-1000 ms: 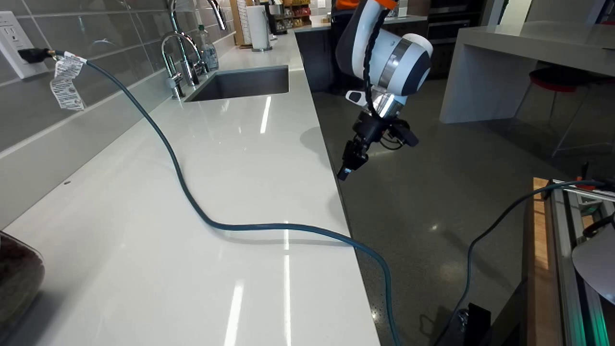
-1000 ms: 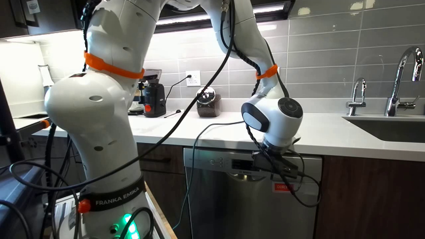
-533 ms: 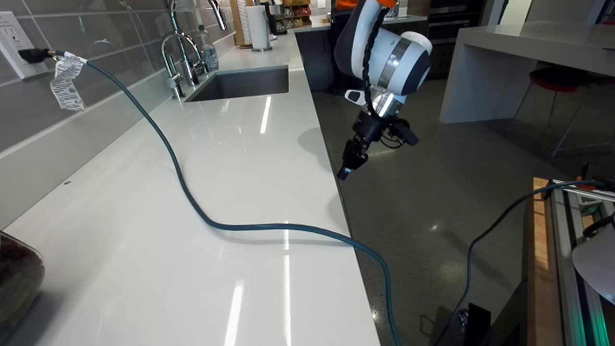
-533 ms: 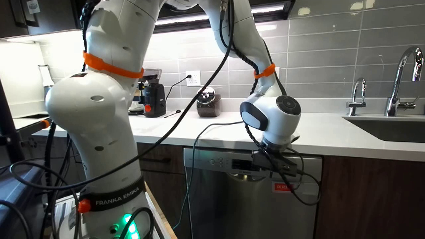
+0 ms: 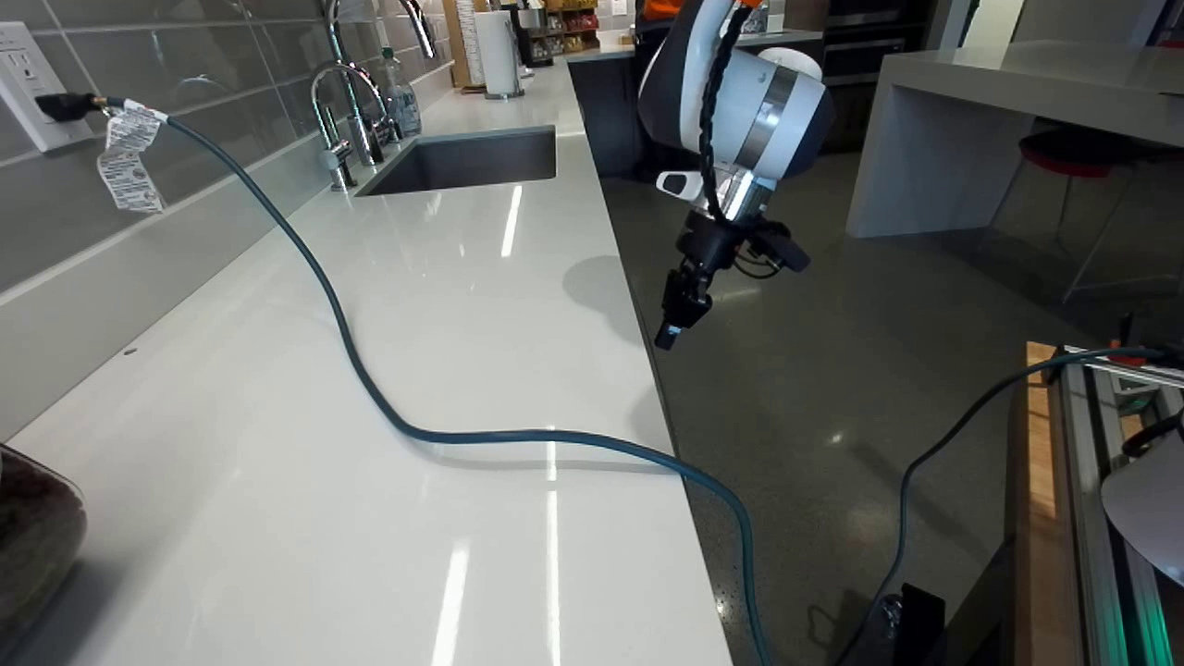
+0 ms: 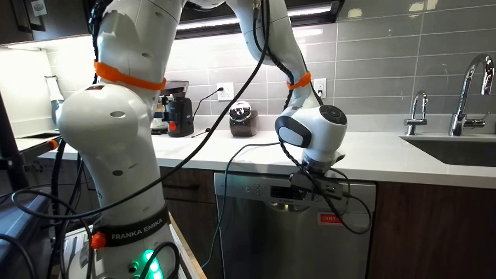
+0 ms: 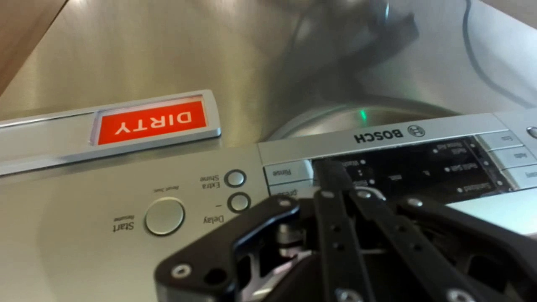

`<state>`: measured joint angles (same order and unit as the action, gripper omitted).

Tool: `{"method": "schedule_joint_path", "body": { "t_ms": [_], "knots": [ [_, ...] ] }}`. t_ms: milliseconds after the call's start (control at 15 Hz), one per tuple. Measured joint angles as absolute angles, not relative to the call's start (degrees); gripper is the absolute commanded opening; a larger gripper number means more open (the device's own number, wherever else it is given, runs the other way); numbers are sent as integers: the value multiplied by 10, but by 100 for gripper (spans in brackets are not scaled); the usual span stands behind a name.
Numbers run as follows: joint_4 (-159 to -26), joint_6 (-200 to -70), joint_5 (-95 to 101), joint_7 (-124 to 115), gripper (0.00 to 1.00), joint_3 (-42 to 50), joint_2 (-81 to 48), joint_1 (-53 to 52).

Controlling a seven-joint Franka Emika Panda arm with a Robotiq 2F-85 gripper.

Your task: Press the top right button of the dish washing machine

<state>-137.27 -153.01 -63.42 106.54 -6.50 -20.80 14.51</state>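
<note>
Robot arm (image 6: 281, 42) sits slightly nearer the middle of the dishwasher (image 6: 286, 240) than before; the pincer (image 5: 667, 336), closed, hangs before the dishwasher's display (image 7: 409, 163), contact unclear, apart from the Start button (image 7: 165, 216) at the dishwasher's right; above the dishwasher is the desk (image 6: 387, 157), bearing a jar (image 6: 243, 127)

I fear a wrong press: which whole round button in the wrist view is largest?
The Start button, clearly wider than the Delay button and the Extra Shine button.

The white arm (image 6: 100, 128) arches high, its wrist (image 6: 321, 131) slants downward, and its jaws stand together.
</note>
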Motion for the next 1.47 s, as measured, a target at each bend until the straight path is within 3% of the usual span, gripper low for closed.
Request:
{"method": "schedule_joint_path", "body": {
  "t_ms": [267, 333, 533, 1067, 1133, 1467],
  "knots": [
    [-1388, -1548, -574, 997, 2, -52, -194, 127],
    [-1392, -1555, -561, 981, 26, -48, -190, 123],
    [-1407, -1578, -521, 931, 36, -35, -177, 107],
    [-1441, -1586, -398, 809, 95, 7, -136, 73],
    [-1444, -1586, -382, 794, 100, 12, -131, 69],
    [-1456, -1586, -291, 717, 100, 39, -111, 50]
  ]
}}
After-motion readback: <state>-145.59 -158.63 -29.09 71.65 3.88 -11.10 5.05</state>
